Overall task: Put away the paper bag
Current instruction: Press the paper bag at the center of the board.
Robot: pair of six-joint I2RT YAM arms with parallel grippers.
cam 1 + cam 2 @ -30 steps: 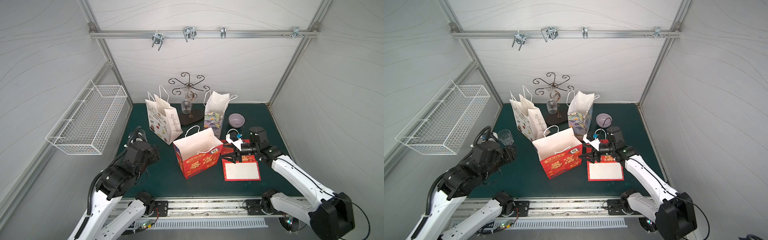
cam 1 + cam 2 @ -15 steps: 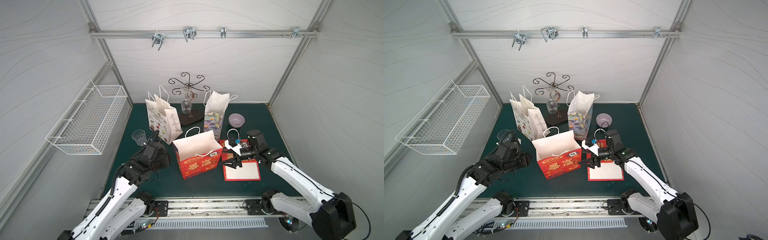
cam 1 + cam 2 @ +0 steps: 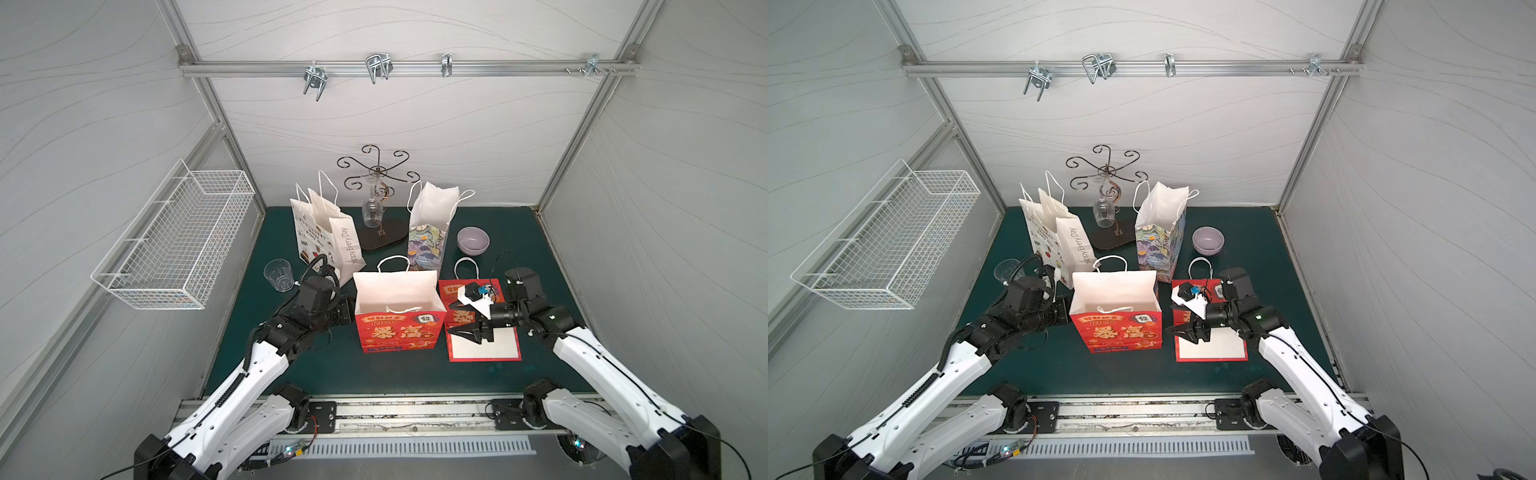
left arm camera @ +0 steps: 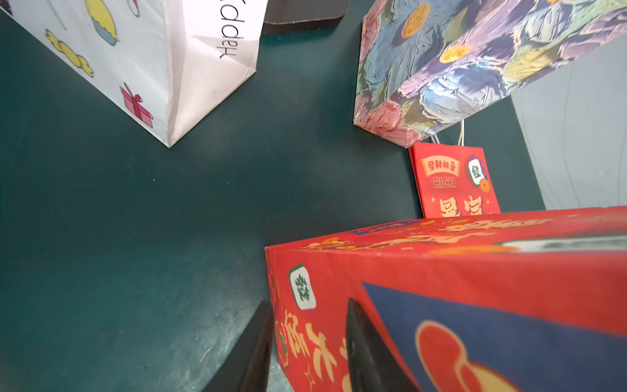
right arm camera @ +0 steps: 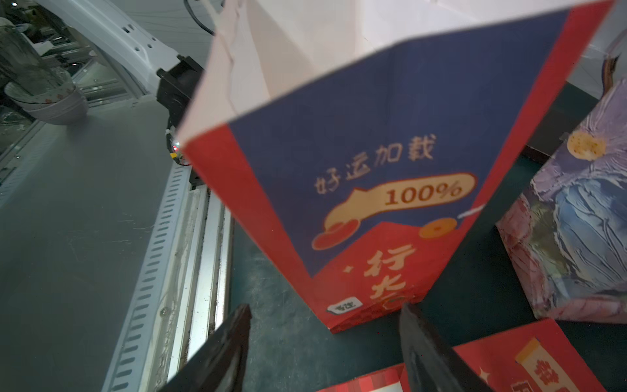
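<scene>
**Both top views:** an upright, open-topped red printed paper bag (image 3: 397, 332) stands mid-bench (image 3: 291, 365), nearer the front edge. The left gripper (image 3: 350, 311) is at one side of it and the right gripper (image 3: 461, 333) is near the other.

**Left wrist:** the fingers (image 4: 252, 353) are partly apart astride the bag's corner. Whether they clamp it cannot be told.

**Right wrist:** the fingers (image 5: 224, 353) are spread wide, empty, short of the bag.

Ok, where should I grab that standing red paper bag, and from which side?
Probably by a narrow end panel of the red bag, near the open rim, coming in level from the side. It stands upright with its ends facing left and right, and the flowered bag stands close behind it.
</scene>
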